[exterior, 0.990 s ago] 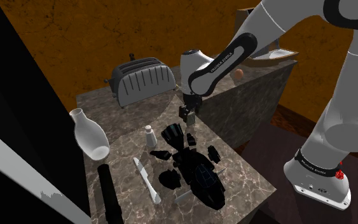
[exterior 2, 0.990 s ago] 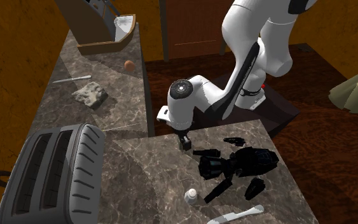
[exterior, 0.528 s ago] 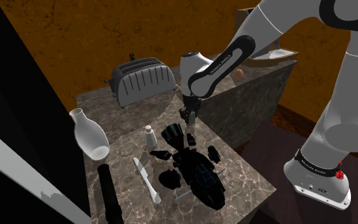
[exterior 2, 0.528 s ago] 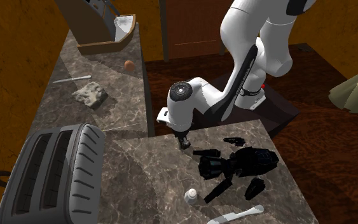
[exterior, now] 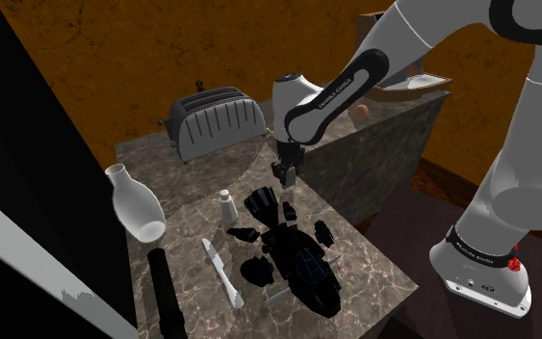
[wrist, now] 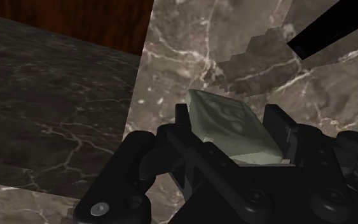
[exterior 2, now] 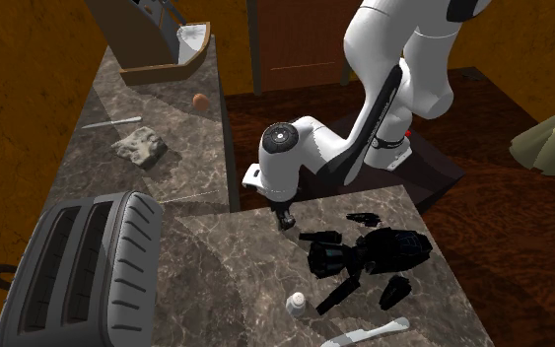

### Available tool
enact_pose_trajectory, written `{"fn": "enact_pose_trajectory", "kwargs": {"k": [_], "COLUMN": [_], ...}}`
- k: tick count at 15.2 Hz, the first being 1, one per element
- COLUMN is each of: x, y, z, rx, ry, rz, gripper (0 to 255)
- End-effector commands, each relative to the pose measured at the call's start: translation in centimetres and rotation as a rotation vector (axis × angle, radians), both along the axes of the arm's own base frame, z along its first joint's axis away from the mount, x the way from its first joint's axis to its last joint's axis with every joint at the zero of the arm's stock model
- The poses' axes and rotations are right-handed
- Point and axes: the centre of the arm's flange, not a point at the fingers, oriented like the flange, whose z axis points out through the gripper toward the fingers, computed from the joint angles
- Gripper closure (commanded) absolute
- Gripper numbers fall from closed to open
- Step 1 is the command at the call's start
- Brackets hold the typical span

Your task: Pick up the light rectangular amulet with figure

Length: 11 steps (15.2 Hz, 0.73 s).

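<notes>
Wrist view: black gripper [wrist: 229,132] clamped on pale rectangular amulet [wrist: 225,113], figure in relief on its face. Shoulder view: low over marble counter [exterior: 192,188], right of toaster [exterior: 216,120], beyond scattered black pieces [exterior: 297,255].

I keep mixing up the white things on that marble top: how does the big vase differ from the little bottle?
The vase is far larger than the bottle. The vase has a round belly and a flared neck; the bottle is slim and straight. Both are white and stand upright on the marble top.
</notes>
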Motion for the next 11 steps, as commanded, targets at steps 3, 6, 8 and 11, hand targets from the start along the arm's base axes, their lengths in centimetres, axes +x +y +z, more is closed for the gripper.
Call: {"fn": "enact_pose_trajectory", "kwargs": {"k": [3, 6, 8, 11], "x": [0.0, 0.0, 0.0, 0.0], "y": [-0.1, -0.1, -0.1, -0.1], "z": [2.0, 3.6, 4.7, 6.2], "rx": [0.0, 0.0, 0.0, 0.0], "ry": [0.0, 0.0, 0.0, 0.0], "rz": [0.0, 0.0, 0.0, 0.0], "gripper": [255, 255, 255, 255]}}
